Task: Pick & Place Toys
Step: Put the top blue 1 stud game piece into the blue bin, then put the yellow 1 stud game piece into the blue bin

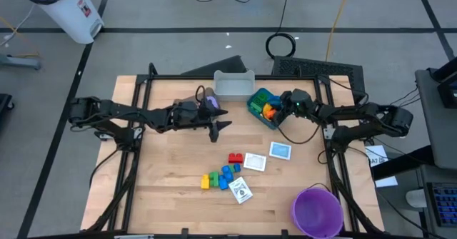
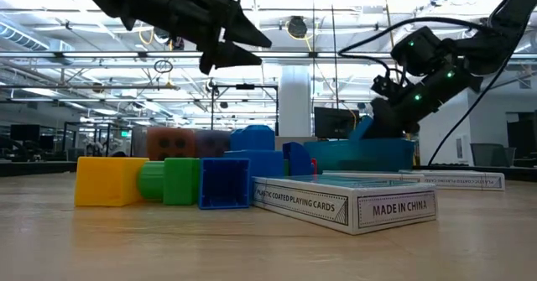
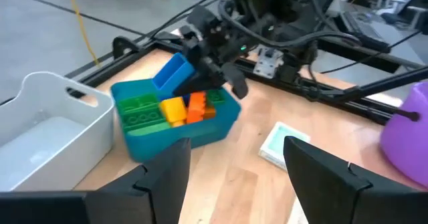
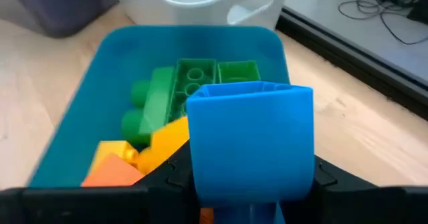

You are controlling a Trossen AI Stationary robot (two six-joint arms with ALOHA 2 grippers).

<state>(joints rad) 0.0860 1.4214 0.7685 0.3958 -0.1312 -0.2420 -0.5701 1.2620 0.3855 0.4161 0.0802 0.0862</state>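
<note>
- We find the right gripper (image 4: 253, 207) over the blue bin (image 1: 258, 113), jaws clamped on a blue brick (image 4: 253, 147).
- We find the left gripper (image 1: 220, 127) raised above bare worktop (image 1: 171, 175), jaws parted, empty.

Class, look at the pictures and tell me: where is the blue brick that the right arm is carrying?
The blue brick is gripped in the right tool, directly above the blue bin at the table's back, just right of centre, beside the grey bin. In the high view the arm hides it.

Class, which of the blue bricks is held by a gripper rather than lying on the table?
The blue brick in the right gripper, over the blue bin.
</note>
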